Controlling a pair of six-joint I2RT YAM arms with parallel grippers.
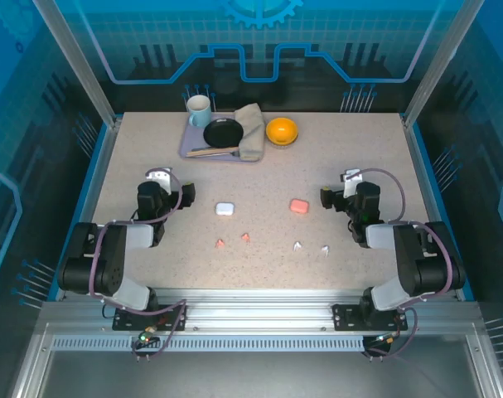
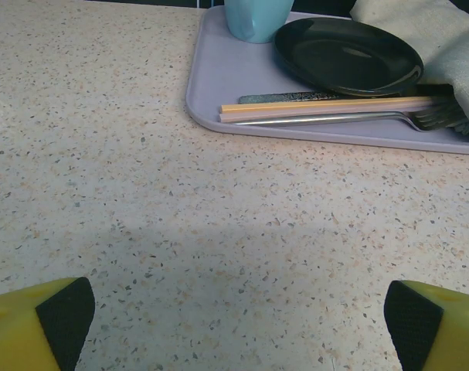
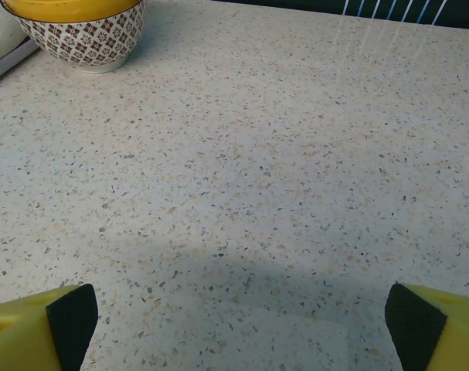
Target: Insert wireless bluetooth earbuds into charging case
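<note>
A tray [image 1: 189, 141] sits at the far middle of the table [image 1: 367, 166]. A cup [image 1: 199, 109] stands at its far left corner, a plate [image 1: 223, 133] lies in its middle and a cloth [image 1: 251, 131] on its right. Chopsticks [image 2: 327, 108] and a fork [image 2: 334, 119] lie along its near edge. A bowl [image 1: 282, 130] stands just right of the tray.

Nearer the arms, the left case [image 1: 225, 209] and right case [image 1: 298, 206] lie well apart. Before them, in a row, lie the far-left earbud [image 1: 220, 244], inner-left earbud [image 1: 246, 237], inner-right earbud [image 1: 297, 245] and far-right earbud [image 1: 326, 248].

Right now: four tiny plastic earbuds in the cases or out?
Out. Two salmon-pink earbuds and two white earbuds lie on the speckled tabletop, apart from the rounded white case and pink case.
</note>
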